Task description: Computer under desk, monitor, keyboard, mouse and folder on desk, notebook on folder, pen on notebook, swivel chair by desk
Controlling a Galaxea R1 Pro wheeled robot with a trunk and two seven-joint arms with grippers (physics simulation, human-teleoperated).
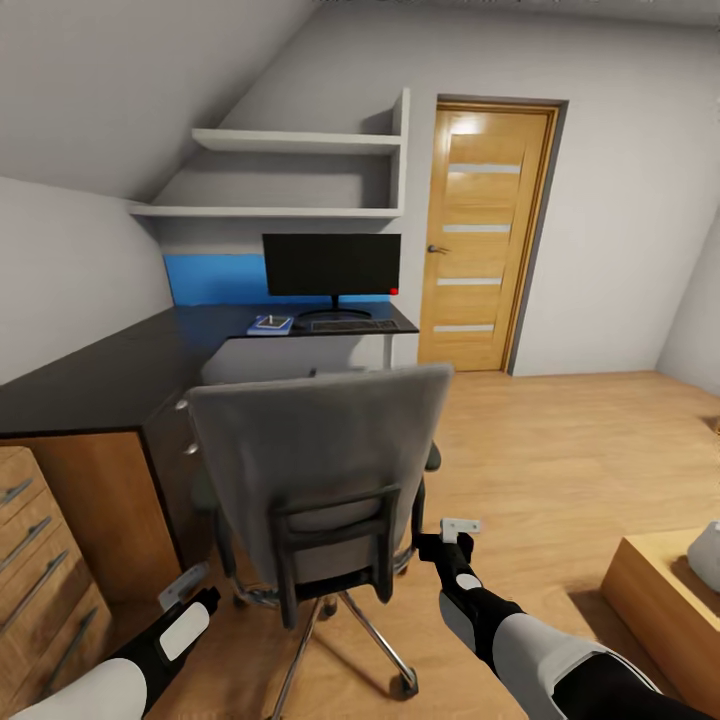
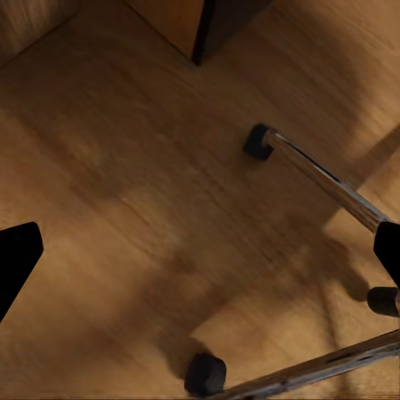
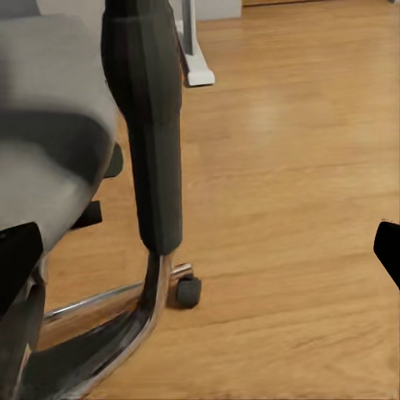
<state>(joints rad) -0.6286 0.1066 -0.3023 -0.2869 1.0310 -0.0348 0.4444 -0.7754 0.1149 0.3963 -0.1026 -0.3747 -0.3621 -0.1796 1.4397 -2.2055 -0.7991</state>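
Writing: I could read no brand, label or lettering anywhere; the only mark was a small red dot at the monitor's (image 1: 331,264) lower right corner.
Room: I saw the bedroom with pale grey walls, a sloped ceiling, white wall shelves (image 1: 300,175) and a wooden door (image 1: 487,235) at the far right.
Floor: light wood floor (image 1: 560,450), bare around the chair.
Desk: the glossy black desk (image 1: 110,370) ran along the left and across the far wall, a blue panel behind it.
On the desk: the monitor stood at the far end, the keyboard (image 1: 352,324) just in front of its base, and the blue folder (image 1: 270,324) lay left of the keyboard with something small and pale on top that I could not make out.
Swivel chair: the swivel chair (image 1: 320,460) stood near me, its back toward me, just beside the desk's drawer unit.
Left gripper: the left gripper (image 1: 185,585) hung low at the chair's left, its fingers spread, grasping nothing.
Right gripper: the right gripper (image 1: 460,528) hovered by the chair's right armrest (image 3: 148,125), fingers apart and empty.
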